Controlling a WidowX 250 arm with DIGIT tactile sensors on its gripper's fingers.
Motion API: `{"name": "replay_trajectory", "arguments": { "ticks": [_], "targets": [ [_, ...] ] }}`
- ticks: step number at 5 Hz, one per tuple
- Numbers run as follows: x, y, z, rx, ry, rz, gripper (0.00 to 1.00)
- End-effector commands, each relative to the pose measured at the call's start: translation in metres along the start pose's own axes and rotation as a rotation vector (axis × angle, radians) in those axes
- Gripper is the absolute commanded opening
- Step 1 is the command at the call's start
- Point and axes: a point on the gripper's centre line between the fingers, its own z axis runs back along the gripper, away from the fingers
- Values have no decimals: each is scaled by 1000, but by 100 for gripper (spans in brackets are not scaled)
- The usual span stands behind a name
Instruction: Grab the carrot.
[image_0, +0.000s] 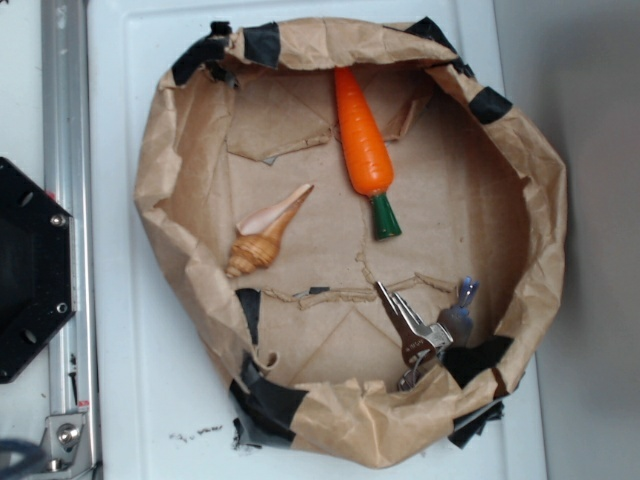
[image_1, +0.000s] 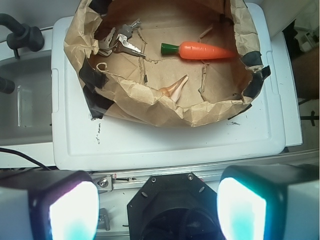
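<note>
The carrot (image_0: 363, 140) is glossy orange with a dark green stem and lies on the floor of a crumpled brown paper basin (image_0: 160, 160), toward its upper middle, stem pointing down-right. In the wrist view the carrot (image_1: 205, 50) lies sideways near the basin's right side. My gripper (image_1: 157, 210) shows only in the wrist view, its two pads (image_1: 72, 212) wide apart with nothing between them. It hangs high above the black robot base (image_1: 175, 210), well short of the basin. The arm does not show in the exterior view.
A tan spiral seashell (image_0: 265, 235) lies left of the carrot. A bunch of keys (image_0: 415, 335) lies at the basin's lower right. The basin (image_1: 150, 107) sits on a white lid (image_0: 130, 300), with a metal rail (image_0: 65, 200) and the black base (image_0: 30, 270) at left.
</note>
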Motion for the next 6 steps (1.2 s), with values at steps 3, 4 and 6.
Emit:
{"name": "replay_trajectory", "arguments": {
  "ticks": [3, 4, 6],
  "targets": [
    [93, 48, -58, 137, -85, 116, 100],
    [132, 49, -73, 130, -107, 187, 100],
    [147, 49, -138, 106, -43, -321, 100]
  ]
}}
